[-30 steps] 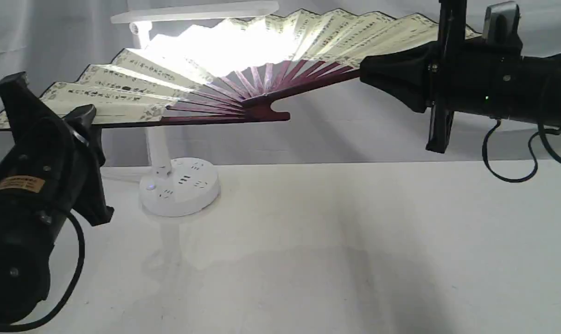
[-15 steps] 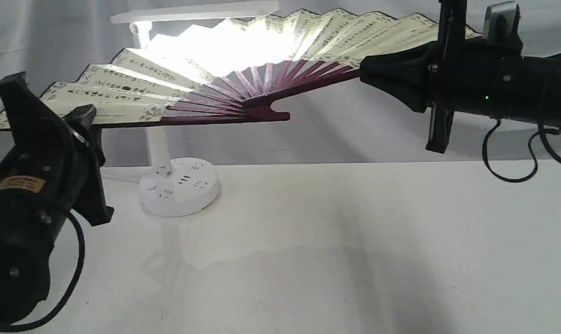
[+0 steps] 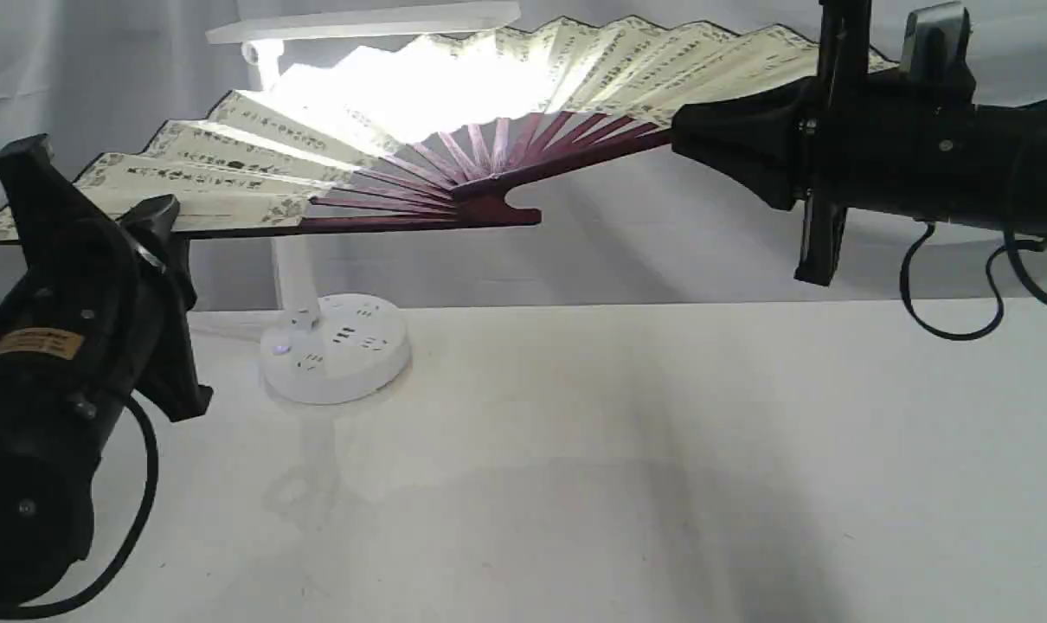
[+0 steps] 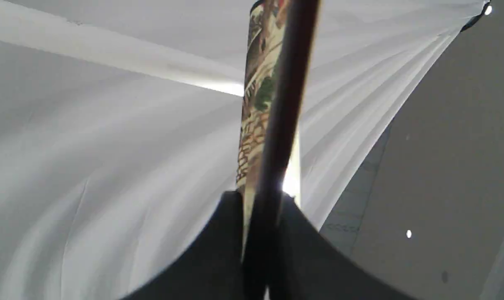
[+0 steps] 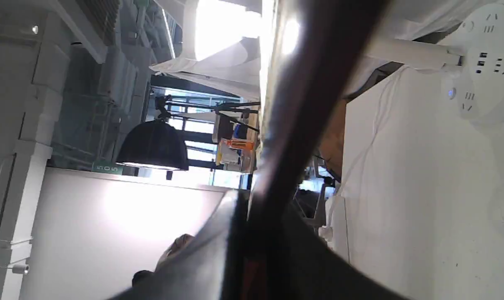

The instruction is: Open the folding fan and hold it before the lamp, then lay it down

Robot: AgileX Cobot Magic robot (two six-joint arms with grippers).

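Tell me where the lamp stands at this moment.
In the exterior view the lamp stands on the white table, left of the middle near the far edge; the open folding fan is in the air before its stem.

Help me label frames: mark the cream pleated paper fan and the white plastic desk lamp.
cream pleated paper fan (image 3: 229, 156), exterior view, left part of leaf.
white plastic desk lamp (image 3: 337, 350), exterior view, round base.

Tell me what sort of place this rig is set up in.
Probably a staged recording booth inside a larger hall or workshop: a white cloth backdrop hangs behind the white table, and past it the right wrist view shows a black pendant shade.
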